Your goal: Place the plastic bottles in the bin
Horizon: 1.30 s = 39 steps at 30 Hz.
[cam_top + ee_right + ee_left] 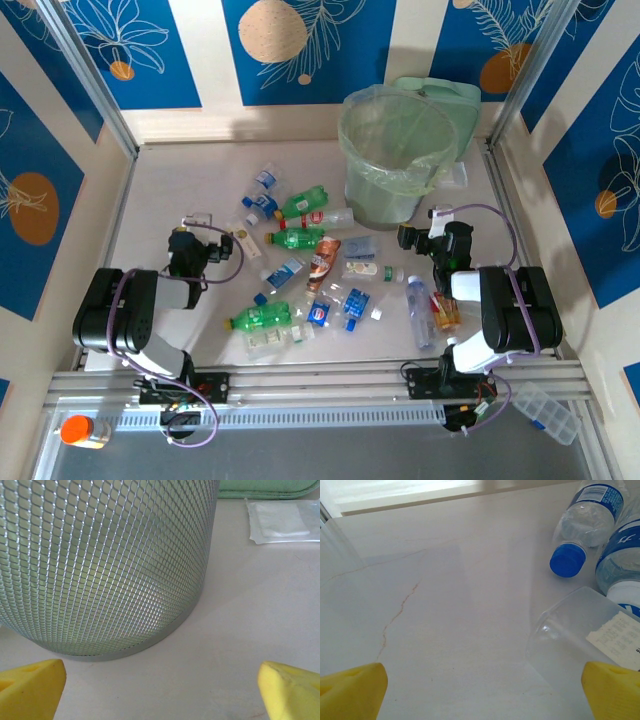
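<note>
Top view: the plastic bottles (300, 238) lie scattered on the table (180, 170) between my two arms. They are green and clear, with one brown. The bin (385, 190) stands upright at the far right, bag-lined, and I can make out no bottle inside. The left gripper (196, 222) sits just left of the pile. The right gripper (438, 216) sits just beside the bin's base. Neither holds anything.

Left wrist view: my yellow fingertips (350, 690) stand wide apart and empty, low over the table. A clear bottle (580, 630) lies just ahead of the right-hand fingertip, with a blue-capped bottle (585, 520) beyond it.

Right wrist view: this arm's yellow fingertips (292, 690) are spread wide and empty, facing the bin's mesh-patterned wall.

My judgement: I should shift the left gripper rightward until the clear bottle's body lies between both fingers. Then I close gently across its narrow width, since crushed plastic may slip or spring out.
</note>
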### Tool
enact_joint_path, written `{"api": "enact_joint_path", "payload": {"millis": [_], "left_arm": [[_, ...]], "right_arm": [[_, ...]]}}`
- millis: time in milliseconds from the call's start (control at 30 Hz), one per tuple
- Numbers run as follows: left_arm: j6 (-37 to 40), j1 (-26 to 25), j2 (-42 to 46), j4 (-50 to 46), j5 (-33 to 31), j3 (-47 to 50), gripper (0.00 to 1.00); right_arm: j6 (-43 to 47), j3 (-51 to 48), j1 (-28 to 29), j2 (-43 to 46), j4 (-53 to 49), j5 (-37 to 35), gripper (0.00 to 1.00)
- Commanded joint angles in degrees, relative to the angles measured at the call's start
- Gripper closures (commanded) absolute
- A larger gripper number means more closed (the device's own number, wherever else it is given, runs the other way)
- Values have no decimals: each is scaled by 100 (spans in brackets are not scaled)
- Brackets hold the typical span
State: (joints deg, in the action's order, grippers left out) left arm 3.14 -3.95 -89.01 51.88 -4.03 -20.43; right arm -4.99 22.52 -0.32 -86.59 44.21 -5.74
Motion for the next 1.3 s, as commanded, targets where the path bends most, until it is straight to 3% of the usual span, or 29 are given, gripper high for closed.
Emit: {"api": "enact_joint_path", "payload": {"millis": [0,367,500,633,833,967,1067,1167,1267], "left_arm": [[55,-54,-63,182,127,-119,1],[55,-54,-55,229,107,-85,1],[-5,-95,86,751,-174,224,1],[62,-284,1052,226,-711,372,1],[638,-1348,2748,-741,-1291,365,1],[-438,-1646,4225,-1946,-1022,378,1],[-1564,-1756,5490,-2991,-594,334,1],[-2871,-1861,6425,-4333,-117,-63,1],[-3472,-1926,6607,-6076,144,-846,1]], "right_arm": [[-63,165,40,-76,172,72,1],[-81,132,23,-51,210,108,1],[43,47,155,344,79,-81,1],[438,48,613,783,-249,-534,1],[883,112,1482,2419,-1307,-1133,1],[664,75,2146,3916,-1908,-1148,1],[270,491,2780,4855,-3000,-1252,1],[-315,1027,3730,5383,-3992,-1900,1],[-842,1622,4725,5430,-4938,-2712,1]]}}
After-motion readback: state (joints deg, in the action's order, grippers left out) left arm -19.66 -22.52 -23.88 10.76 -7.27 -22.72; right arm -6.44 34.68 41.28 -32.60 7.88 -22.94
